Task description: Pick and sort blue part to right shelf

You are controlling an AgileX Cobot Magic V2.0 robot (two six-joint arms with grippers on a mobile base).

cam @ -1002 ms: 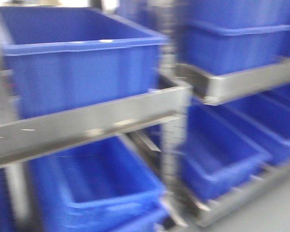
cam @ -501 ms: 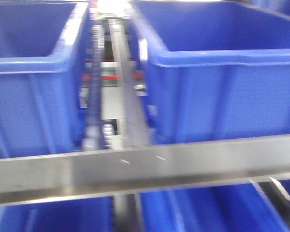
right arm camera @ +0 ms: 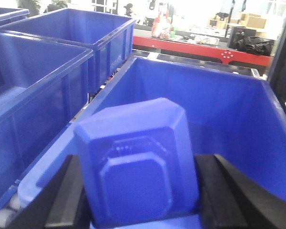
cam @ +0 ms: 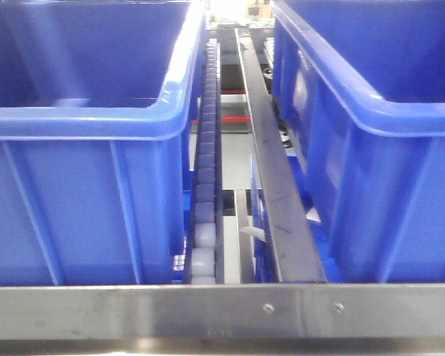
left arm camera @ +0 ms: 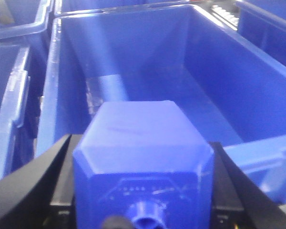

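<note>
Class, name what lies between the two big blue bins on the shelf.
In the front-facing view, a roller track and a grey metal rail run between the left bin and the right bin.

**Blue Nearly Everywhere, Black at the Fingers**

The left block (left arm camera: 142, 157), between the fingers (left arm camera: 31, 191) of the left gripper (left arm camera: 142, 200), is a plain, saturated blue with a paler sheen on top. Those fingers are matte black. The bin (left arm camera: 257, 157) ahead of that gripper is the same blue, its floor streaked with pale scuffs. The right block (right arm camera: 138, 162) is a lighter, violet-tinged blue, clamped by the equally black right gripper (right arm camera: 138, 195). Ahead of it is a deep blue tub (right arm camera: 219, 109), and far beyond that a red bench (right arm camera: 190, 47). In the front view, the rail (cam: 222, 311) is brushed grey and the rollers (cam: 202, 252) are whitish.
</note>
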